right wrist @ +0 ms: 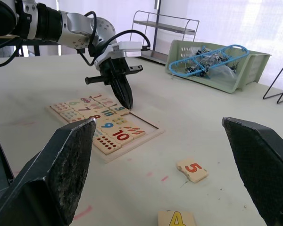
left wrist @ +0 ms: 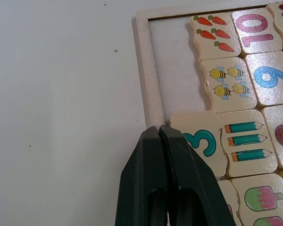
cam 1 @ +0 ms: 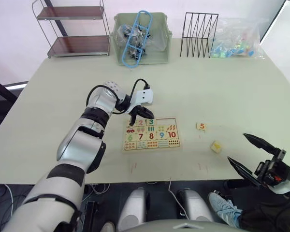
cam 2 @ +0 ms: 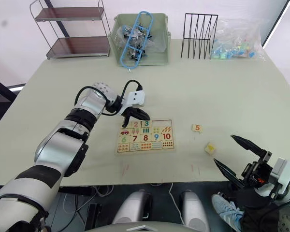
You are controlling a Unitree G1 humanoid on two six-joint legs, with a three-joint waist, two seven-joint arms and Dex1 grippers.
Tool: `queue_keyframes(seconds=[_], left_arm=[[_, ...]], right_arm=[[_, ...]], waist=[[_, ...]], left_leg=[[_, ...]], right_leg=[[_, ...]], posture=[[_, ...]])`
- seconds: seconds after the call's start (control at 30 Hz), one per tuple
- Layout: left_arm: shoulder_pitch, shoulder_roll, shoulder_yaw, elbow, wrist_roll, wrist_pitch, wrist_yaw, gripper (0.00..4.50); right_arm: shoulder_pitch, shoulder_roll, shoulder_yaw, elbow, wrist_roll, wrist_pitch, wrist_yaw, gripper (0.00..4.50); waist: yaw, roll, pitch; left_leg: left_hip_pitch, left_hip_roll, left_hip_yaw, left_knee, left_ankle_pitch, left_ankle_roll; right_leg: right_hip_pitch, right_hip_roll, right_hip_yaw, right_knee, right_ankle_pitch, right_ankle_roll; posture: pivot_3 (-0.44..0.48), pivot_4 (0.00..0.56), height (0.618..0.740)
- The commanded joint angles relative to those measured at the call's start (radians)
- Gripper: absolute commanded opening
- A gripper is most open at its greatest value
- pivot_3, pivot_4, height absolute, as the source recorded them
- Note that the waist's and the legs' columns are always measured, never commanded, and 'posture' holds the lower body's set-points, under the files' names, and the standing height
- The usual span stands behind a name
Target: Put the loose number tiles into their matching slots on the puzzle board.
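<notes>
Left tool (left wrist: 161,129) clenched at the "3" tile (left wrist: 202,143)
Right tool (cam 1: 253,154) released; tiles "5" (cam 1: 201,126) and "4" (right wrist: 176,219) loose on counter (cam 1: 63,96) beside puzzle board (cam 1: 152,134).

Head stereo pair: 2 views from above, facing forward and down over the table (cam 1: 222,92); both share the whole tabletop and the puzzle board (cam 1: 152,135).
Left wrist view: very close, looking along its closed fingers (left wrist: 167,188) at the board's corner by the 3 tile (left wrist: 201,141).
Right wrist view: low near the table edge, looking across between 2 spread fingers (right wrist: 269,174) toward the board and the left gripper (right wrist: 126,101).
</notes>
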Motion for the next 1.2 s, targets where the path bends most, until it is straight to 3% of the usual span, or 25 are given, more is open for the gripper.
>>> queue_keyframes(seconds=[0.03,0.77,0.97,1.2], left_arm=[[-0.021,0.008,0.020,-0.014,-0.001,-0.013,-0.013,0.07],[-0.020,0.019,0.025,-0.023,-0.004,-0.012,-0.017,0.07],[-0.019,0.040,0.076,-0.045,-0.048,-0.012,-0.038,0.07],[0.108,0.125,0.185,-0.267,-0.171,0.067,-0.072,0.07]], right_arm=[[0.004,0.000,-0.009,-0.010,0.009,-0.019,0.011,4.50],[-0.010,0.006,-0.002,0.005,0.005,-0.016,0.025,4.50],[-0.010,0.006,0.009,0.000,0.007,-0.006,0.024,4.50],[-0.053,-0.009,0.022,0.031,0.009,0.015,0.015,4.50]], waist=[[0.000,0.000,0.000],[0.000,0.000,0.000],[0.000,0.000,0.000],[-0.004,0.000,0.000]], left_leg=[[0.000,0.000,0.000,0.000,0.000,0.000],[0.000,0.000,0.000,0.000,0.000,0.000],[0.000,0.000,0.000,0.000,0.000,0.000],[0.000,0.000,-0.001,0.000,0.000,0.000]], right_leg=[[0.000,0.000,0.000,0.000,0.000,0.000],[0.000,0.000,0.000,0.000,0.000,0.000],[0.000,0.000,0.000,0.000,0.000,0.000],[0.000,0.000,0.000,0.001,0.000,0.000]], posture=[[0.000,0.150,0.740],[0.000,0.150,0.740],[0.000,0.150,0.740],[0.000,0.150,0.740]])
